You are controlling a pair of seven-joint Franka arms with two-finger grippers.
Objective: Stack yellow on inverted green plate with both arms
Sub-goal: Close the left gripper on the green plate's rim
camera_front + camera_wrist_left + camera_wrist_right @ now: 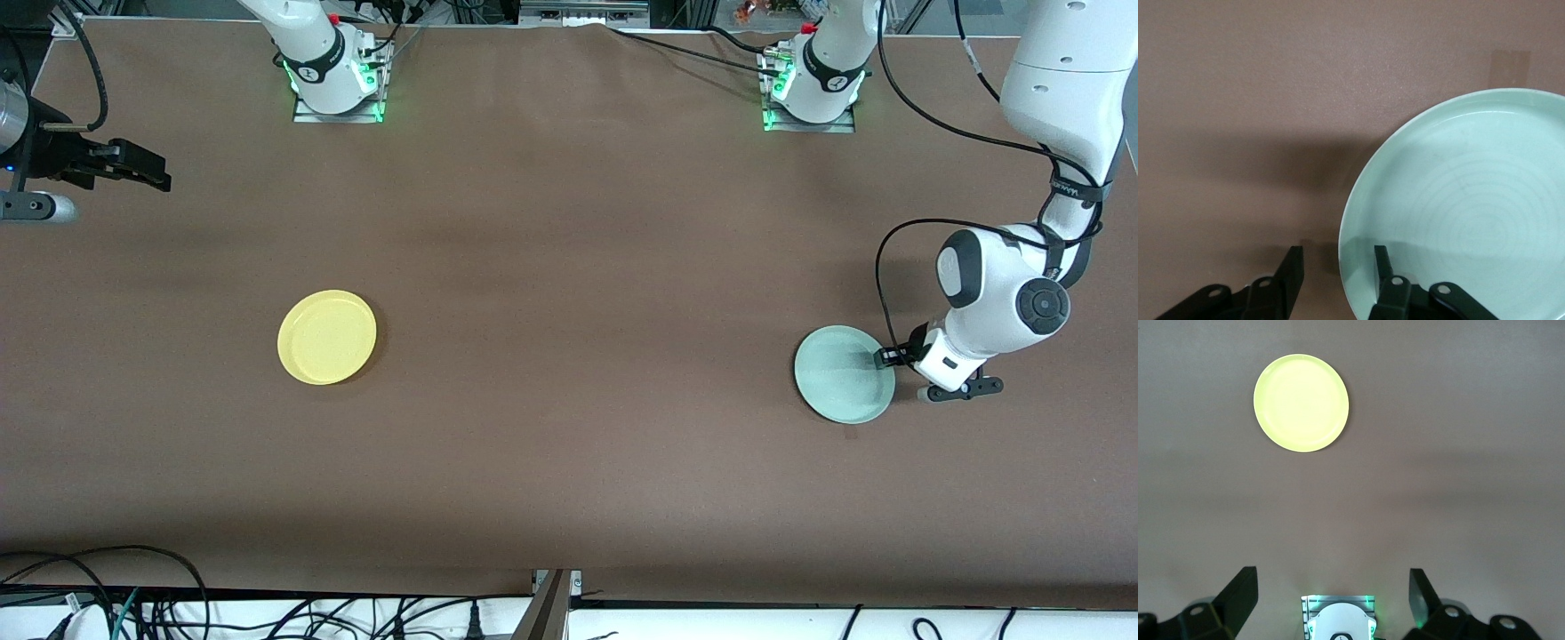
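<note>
1. The left arm's black two-finger gripper [883, 357] is sitting low at the rim of the round, shallow, pale mint-green plate [843, 374], at the edge toward the left arm's end of the table.
2. In the left wrist view its fingers [1382, 267] are standing apart, one over the plate's inner surface and the other outside over the bare brown table [1271, 100], so the rim [1342, 257] is lying between them. They are looking parted rather than clamped, though contact with the rim is hard to judge.
3. The green plate is resting on the table with its hollow side up.
4. The right arm's black two-finger gripper [147, 171] is waiting high over the right arm's end of the table, fingers spread wide and holding nothing.
5. The round, shallow, bright yellow plastic plate [326, 337] is lying flat, hollow side up, well apart from both grippers and from the green plate.
</note>
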